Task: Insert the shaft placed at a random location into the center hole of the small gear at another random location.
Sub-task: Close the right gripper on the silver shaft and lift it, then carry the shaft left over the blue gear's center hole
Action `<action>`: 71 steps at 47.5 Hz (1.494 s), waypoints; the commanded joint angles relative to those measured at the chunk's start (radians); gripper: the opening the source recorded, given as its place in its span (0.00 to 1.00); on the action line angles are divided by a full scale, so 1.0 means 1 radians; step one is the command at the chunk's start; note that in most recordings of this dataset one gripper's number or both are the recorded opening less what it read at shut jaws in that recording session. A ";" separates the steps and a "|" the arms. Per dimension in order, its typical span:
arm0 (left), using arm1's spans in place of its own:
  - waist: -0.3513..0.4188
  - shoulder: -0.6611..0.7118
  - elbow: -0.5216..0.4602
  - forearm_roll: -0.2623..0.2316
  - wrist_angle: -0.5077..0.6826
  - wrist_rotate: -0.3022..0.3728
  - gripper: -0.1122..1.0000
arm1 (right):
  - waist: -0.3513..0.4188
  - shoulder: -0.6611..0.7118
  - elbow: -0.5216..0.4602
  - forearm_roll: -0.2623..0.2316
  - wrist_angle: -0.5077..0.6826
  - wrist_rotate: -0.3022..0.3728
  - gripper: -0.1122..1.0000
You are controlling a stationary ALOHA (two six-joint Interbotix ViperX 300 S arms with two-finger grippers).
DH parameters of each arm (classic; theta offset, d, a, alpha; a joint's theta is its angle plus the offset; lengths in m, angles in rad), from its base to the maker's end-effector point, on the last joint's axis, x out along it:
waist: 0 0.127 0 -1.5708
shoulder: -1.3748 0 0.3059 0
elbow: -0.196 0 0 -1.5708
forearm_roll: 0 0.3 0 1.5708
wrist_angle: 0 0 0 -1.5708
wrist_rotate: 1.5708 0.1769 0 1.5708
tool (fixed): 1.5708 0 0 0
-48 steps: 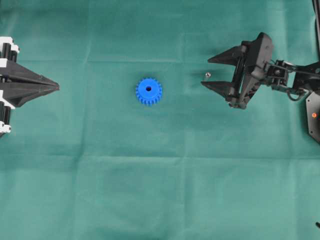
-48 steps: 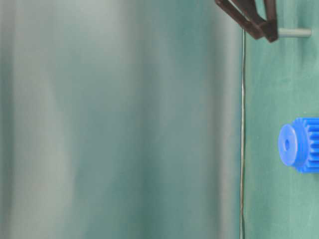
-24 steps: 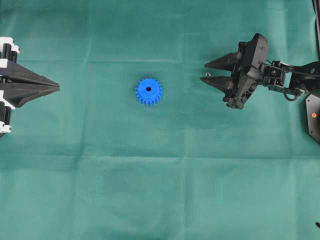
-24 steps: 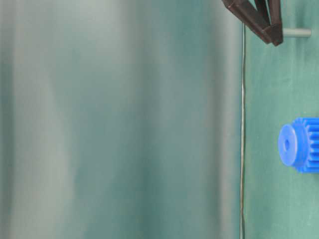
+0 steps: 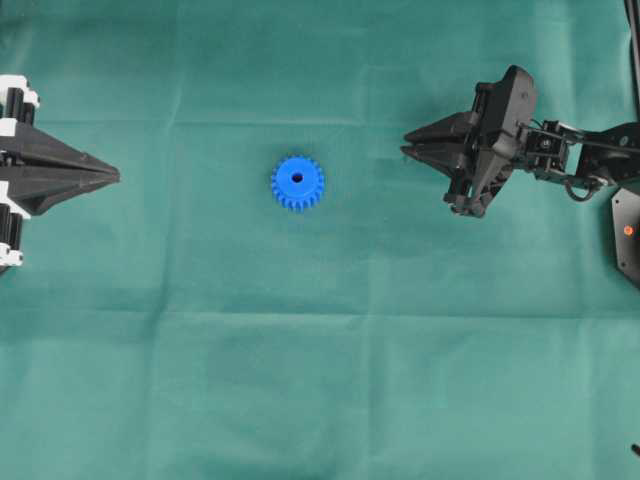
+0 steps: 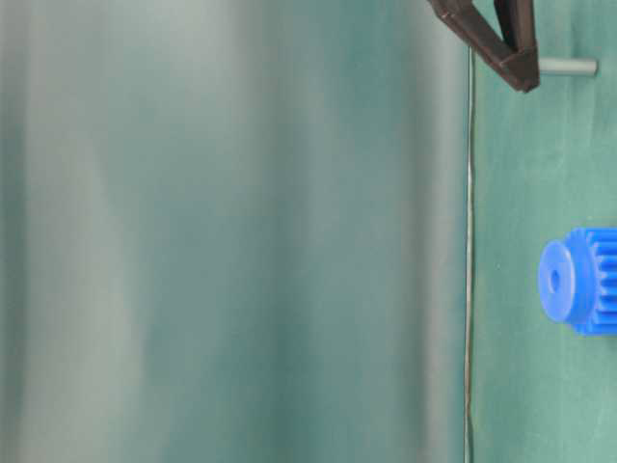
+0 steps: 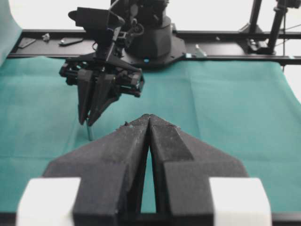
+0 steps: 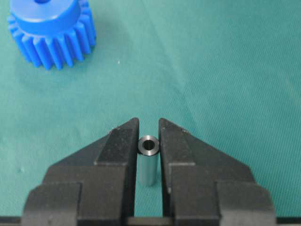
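**Shaft clamped upright between the right jaws, gear well apart**

In the right wrist view, nearest the camera, the right gripper [image 8: 149, 136] is seen closed onto the shaft [image 8: 148, 155], one black fingertip pressed to each side of it. The shaft is a short silver-grey metal tube standing on end on the green cloth [image 8: 225, 70], its hollow top ringed in bright metal. The hold falls just under the top rim, with the body of the pin running down between the pads.

The shaft is judged to be stiff, light and smooth-skinned, so it is expected to slip or tilt if it is pinched off-centre; a grip across the middle of its round wall, kept square to its axis, is judged safest. Because so little metal is offered to the pads, a slight twist on lifting could be enough to let it pivot.

Farther off in the same view, the small gear [image 8: 51, 33] lies flat on the cloth, well apart from the pin, and only part of the center hole [image 8: 41, 2] is shown at the picture's upper edge. The gear is judged rigid plastic, light enough to be pushed aside on insertion.

Farthest, at the opposite side of the overhead view, the left gripper [image 5: 112, 176] is held with its fingers together on nothing.
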 commanded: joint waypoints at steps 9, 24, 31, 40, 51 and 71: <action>0.000 0.008 -0.020 0.003 -0.003 -0.003 0.10 | -0.005 -0.143 -0.035 0.000 0.127 0.002 0.21; 0.002 0.008 -0.020 0.003 -0.003 -0.003 0.10 | -0.005 -0.293 -0.055 -0.002 0.304 -0.003 0.21; 0.002 0.008 -0.020 0.003 -0.003 -0.003 0.10 | -0.005 -0.293 -0.057 -0.002 0.310 -0.005 0.21; 0.000 0.008 -0.020 0.003 -0.003 -0.003 0.10 | -0.005 -0.287 -0.061 -0.002 0.307 -0.005 0.21; 0.000 0.009 -0.020 0.003 -0.003 -0.003 0.10 | 0.026 -0.225 -0.129 0.000 0.305 -0.002 0.21; 0.000 0.008 -0.018 0.003 -0.005 -0.003 0.10 | 0.110 -0.040 -0.388 -0.002 0.364 -0.002 0.21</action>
